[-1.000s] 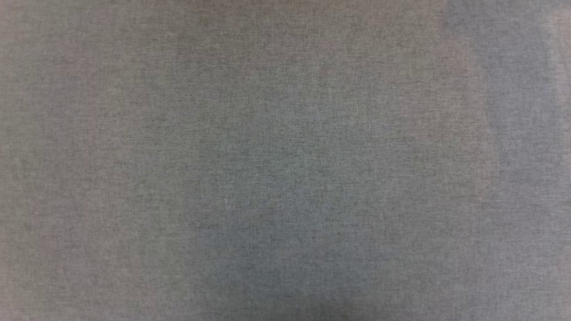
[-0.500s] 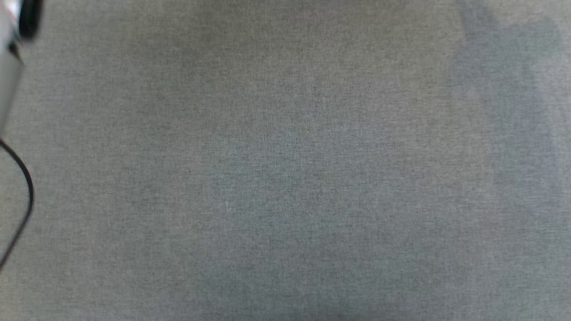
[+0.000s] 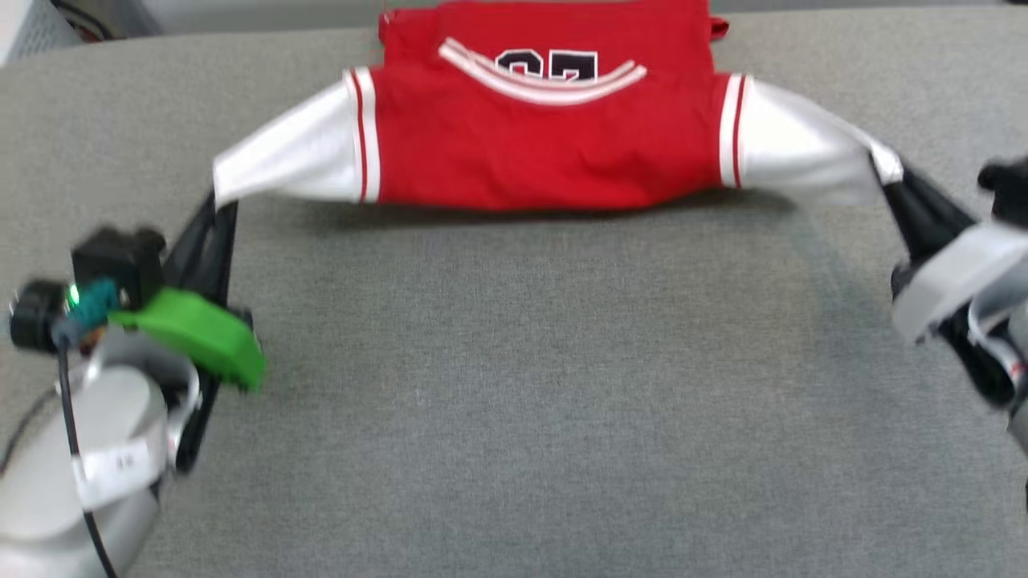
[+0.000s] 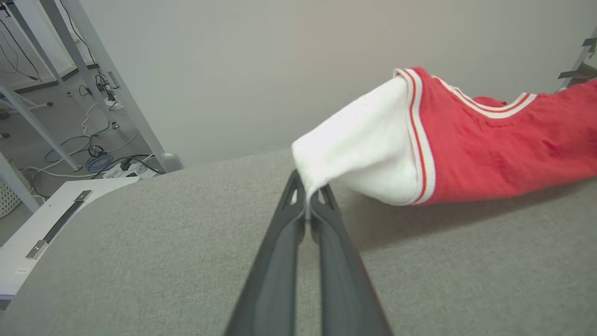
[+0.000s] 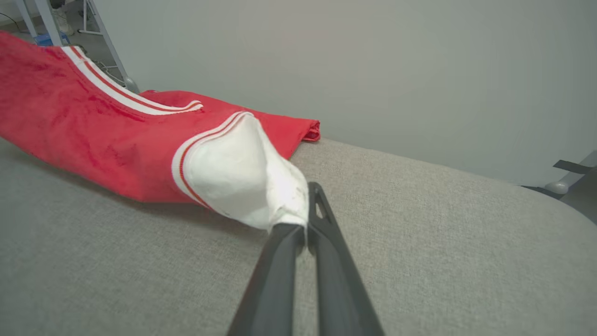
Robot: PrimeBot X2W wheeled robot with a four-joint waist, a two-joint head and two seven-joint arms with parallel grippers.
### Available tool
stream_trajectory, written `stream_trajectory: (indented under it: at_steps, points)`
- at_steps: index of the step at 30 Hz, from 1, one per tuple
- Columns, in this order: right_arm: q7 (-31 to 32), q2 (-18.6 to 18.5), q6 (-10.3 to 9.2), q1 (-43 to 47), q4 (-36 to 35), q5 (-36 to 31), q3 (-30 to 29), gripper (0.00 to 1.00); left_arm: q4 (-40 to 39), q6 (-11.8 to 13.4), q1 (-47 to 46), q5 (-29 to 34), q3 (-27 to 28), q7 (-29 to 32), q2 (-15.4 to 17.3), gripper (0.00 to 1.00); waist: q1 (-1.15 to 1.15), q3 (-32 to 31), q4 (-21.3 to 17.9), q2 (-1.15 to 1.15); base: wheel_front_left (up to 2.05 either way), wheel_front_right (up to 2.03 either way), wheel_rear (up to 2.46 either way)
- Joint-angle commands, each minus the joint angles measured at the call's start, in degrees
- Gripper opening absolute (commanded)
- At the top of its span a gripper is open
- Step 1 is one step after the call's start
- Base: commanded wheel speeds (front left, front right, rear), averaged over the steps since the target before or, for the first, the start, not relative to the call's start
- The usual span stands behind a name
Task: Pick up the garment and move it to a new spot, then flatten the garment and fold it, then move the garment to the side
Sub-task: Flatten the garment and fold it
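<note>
Right, the garment point(image 3: 546, 136) is up at the far side of the table point(image 3: 514, 401), strung out between my two arms. On the left gripper point(image 3: 217, 201) the fingers are pinched tight on the cuff of the left sleeve point(image 3: 289, 156). In the left wrist view the white cloth is nipped right at the tips, with no gap between them. Same story on the right gripper point(image 3: 890, 175): the fingers are closed on the end of the right sleeve point(image 3: 803, 148), and the cloth is drawn to a point where they bite.

The red body sags in the middle between the two sleeves, with a dark shadow on the table just under its near edge. Whether the lowest part touches the cloth-covered top, I can't tell. The far part of the garment lies by the table's far edge. The striped neck trim faces up, and a bit of black number print shows inside the neck opening, too cut off to read.

The arms are well apart, and the right one is blurred. The green cover point(image 3: 197, 333) sits on my left wrist. In the left wrist view, beyond the table's corner, there are cables point(image 4: 93, 158) on the floor and slanted metal legs point(image 4: 88, 70), with a plain pale wall point(image 4: 280, 56) behind.
</note>
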Motion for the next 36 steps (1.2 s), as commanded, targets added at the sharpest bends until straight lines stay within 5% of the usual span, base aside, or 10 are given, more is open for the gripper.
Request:
stream_trajectory:
  at_steps: [1, 18, 32, 33, 34, 35, 36]
  points:
    - [-0.4, 0.4, -0.02, 3.2, -0.2, 0.5, -0.7, 0.0, -0.4, 0.7, 3.4, -0.2, 0.7, -0.3, 0.3, 0.0, 0.01, -4.9, -0.2, 0.0, 0.0, 0.0, 0.0]
    - [-0.7, 2.7, -0.02, 34.2, -0.7, -0.2, -10.9, 0.0, -2.1, 3.8, 33.4, -2.4, 8.0, -0.3, -5.5, 0.0, 0.01, -13.6, -0.2, 0.0, 0.0, 0.0, 0.0]
    - [1.0, 5.3, -0.02, 45.3, -3.6, -3.2, -20.9, 0.0, 1.4, 0.0, 38.9, 1.6, 12.6, -0.3, -11.6, 0.0, 0.01, -15.1, 1.6, 0.0, 0.0, 0.0, 0.0]
    - [1.2, 5.6, -0.02, 45.4, -4.2, -3.8, -21.8, 0.13, 1.4, -0.2, 38.7, 2.1, 12.9, -0.3, -11.9, 0.0, 0.01, -15.0, 1.6, 0.0, 0.0, 0.0, 0.0]
    - [1.4, 5.8, -0.02, 45.3, -4.6, -4.2, -22.4, 0.4, 1.4, -0.5, 38.6, 2.5, 13.2, -0.3, -12.2, 0.0, 0.01, -15.0, 1.6, 0.0, 0.0, 0.0, 0.0]
    - [1.7, 6.1, -0.02, 45.2, -5.3, -4.8, -23.2, 1.0, 1.4, -0.8, 38.4, 2.9, 13.3, -0.3, -12.5, 0.0, 0.01, -14.8, 1.7, 0.0, 0.0, 0.0, 0.0]
    - [1.9, 6.3, -0.02, 44.9, -6.0, -5.2, -24.0, 1.0, 1.3, -1.0, 38.2, 3.4, 13.5, -0.3, -12.6, 0.0, 0.01, -14.6, 1.7, 0.0, 0.0, 0.0, 0.0]
